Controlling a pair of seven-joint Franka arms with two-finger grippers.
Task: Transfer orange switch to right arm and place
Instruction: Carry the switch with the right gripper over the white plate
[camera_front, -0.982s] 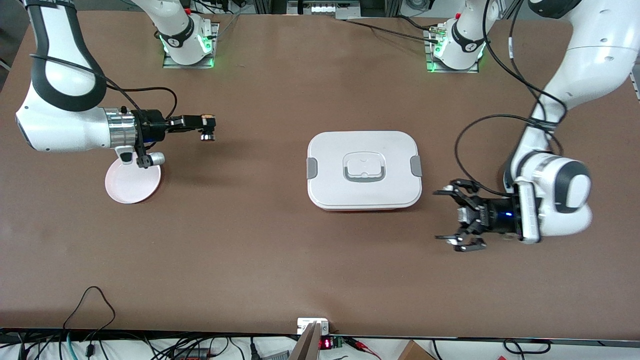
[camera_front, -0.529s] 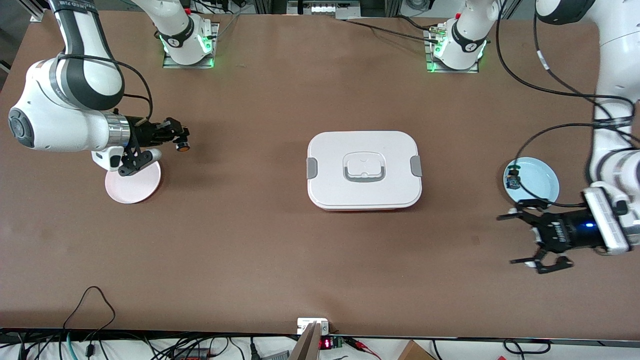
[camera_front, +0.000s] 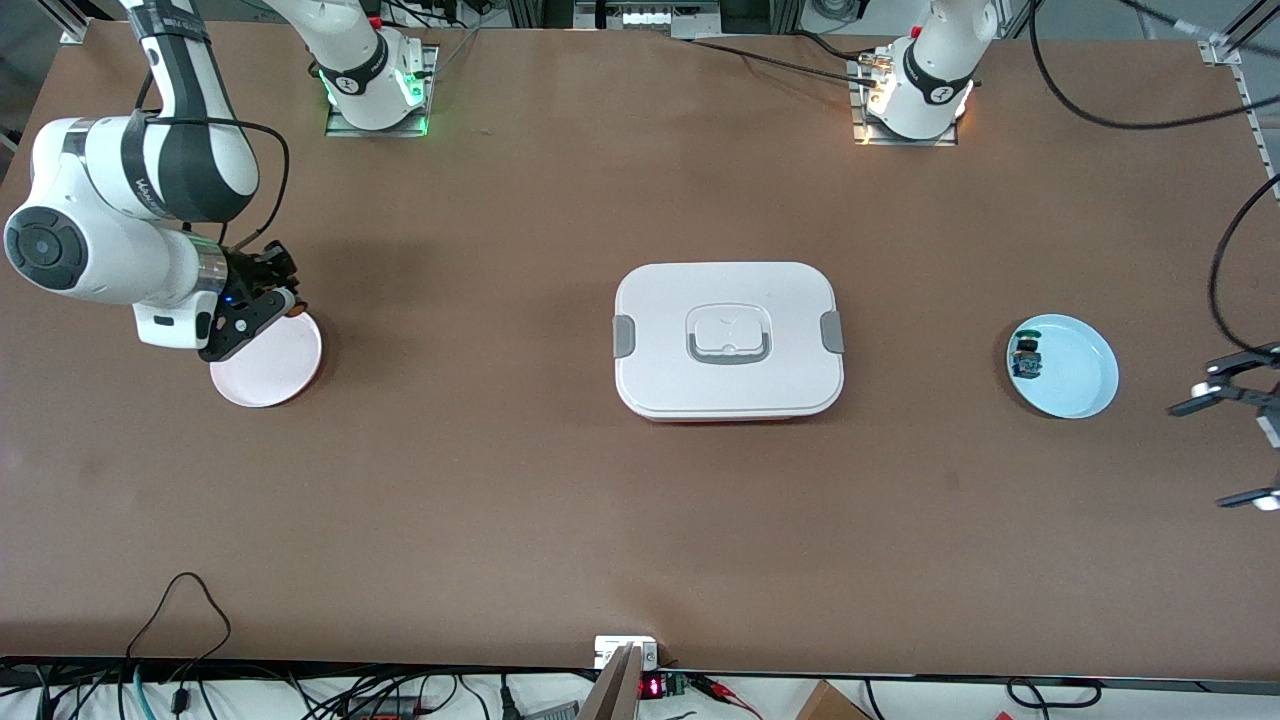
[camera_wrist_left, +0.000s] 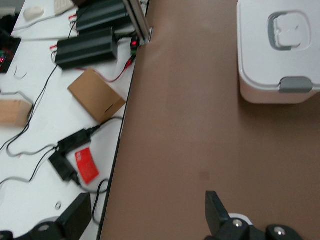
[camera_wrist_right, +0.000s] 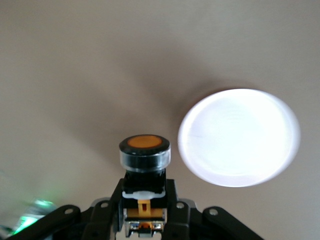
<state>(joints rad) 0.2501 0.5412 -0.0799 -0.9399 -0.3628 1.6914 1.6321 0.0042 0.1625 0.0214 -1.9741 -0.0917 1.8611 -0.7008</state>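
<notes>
Handover done: my right gripper (camera_wrist_right: 144, 220) fingers clamp the orange switch (camera_wrist_right: 144, 167) by its body, over the bench beside the pink plate (camera_front: 268, 360). Small, rigid, light; slippery cap. Left gripper (camera_front: 1235, 430) fingers spread, drawing back.

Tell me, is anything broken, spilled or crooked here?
Nothing stands out. The white box sits shut and square mid-table. The right gripper holds the orange switch beside the pink plate. The left gripper moves away open at the table's edge, past the blue plate holding a small switch.
</notes>
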